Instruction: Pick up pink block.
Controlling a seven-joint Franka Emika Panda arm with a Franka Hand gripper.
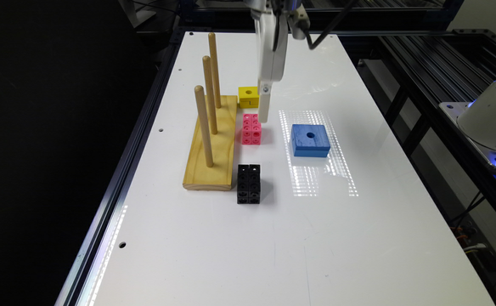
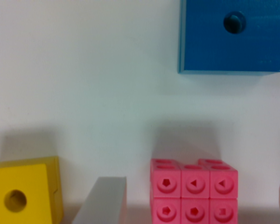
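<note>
Our fingers (image 2: pixel 102 203) are spread, one on each side of the pink block (image 1: pixel 251 129), which sits on the white bench (image 1: pixel 273 238). We see the yellow cube (image 1: pixel 248 97) just beyond, the wooden peg stand (image 1: pixel 212 144) alongside, and the blue block (image 1: pixel 310 140) apart across bare surface.

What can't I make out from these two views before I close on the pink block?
- Pink block: its near part is cut off by the wrist view's edge.
- Gripper: one finger shows; the other is a sliver at the frame edge, so contact with the block is unclear.
- Gripper in the exterior view: whether it touches the table cannot be told.
- Yellow cube: the mark on its side is too small to read.
</note>
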